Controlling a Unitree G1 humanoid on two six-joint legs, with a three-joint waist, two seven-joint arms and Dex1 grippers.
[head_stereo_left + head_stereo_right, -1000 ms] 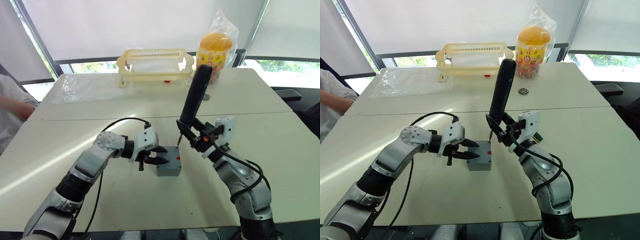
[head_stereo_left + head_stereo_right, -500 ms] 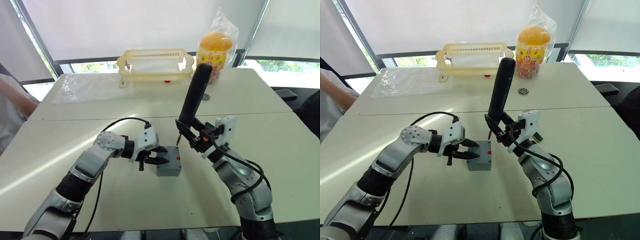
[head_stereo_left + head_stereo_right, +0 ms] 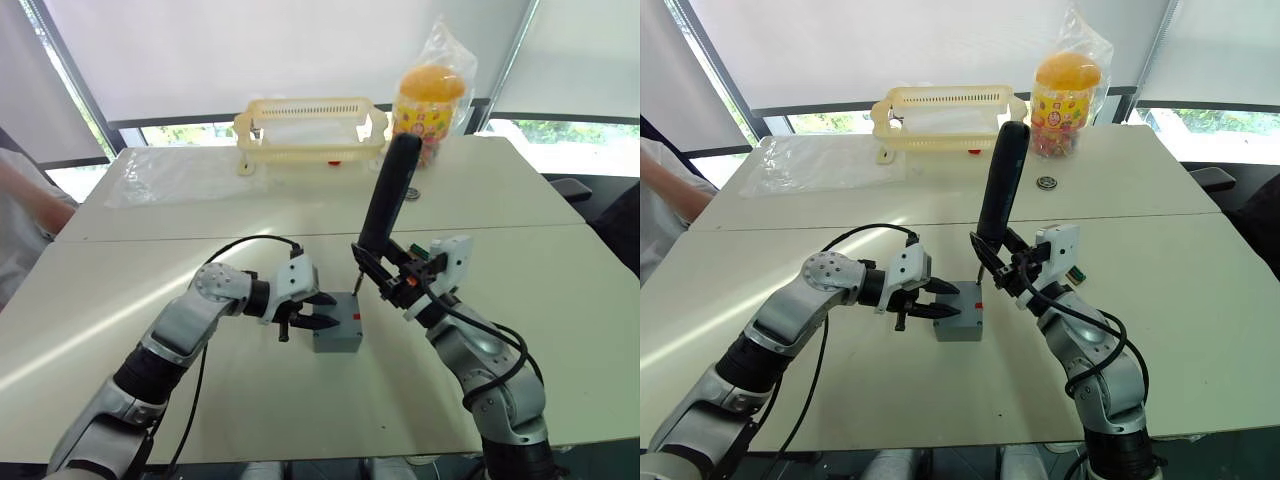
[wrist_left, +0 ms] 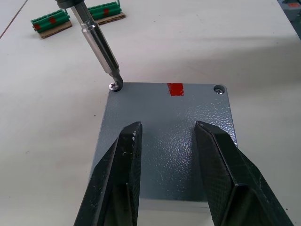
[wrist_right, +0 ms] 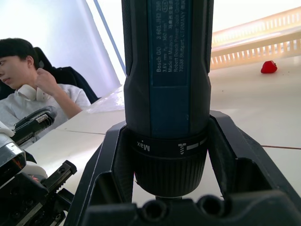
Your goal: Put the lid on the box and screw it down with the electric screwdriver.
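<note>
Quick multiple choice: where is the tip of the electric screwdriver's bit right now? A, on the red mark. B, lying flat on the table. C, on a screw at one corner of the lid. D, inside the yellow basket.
C: in the left wrist view the electric screwdriver has its bit on a corner screw of the lid, away from the red mark.

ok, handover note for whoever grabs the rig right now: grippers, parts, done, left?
Left gripper: open, fingers resting on top of the lid, steadying it.
Right gripper: shut on the electric screwdriver, held near upright with its bit in the screw at one far corner of the lid.
The lid sits flush on the box, mid-table.
Done: lid on; a screw shows in the other far corner.
Left: finish this screw. The near corners are hidden by the left fingers, so check them.
</note>
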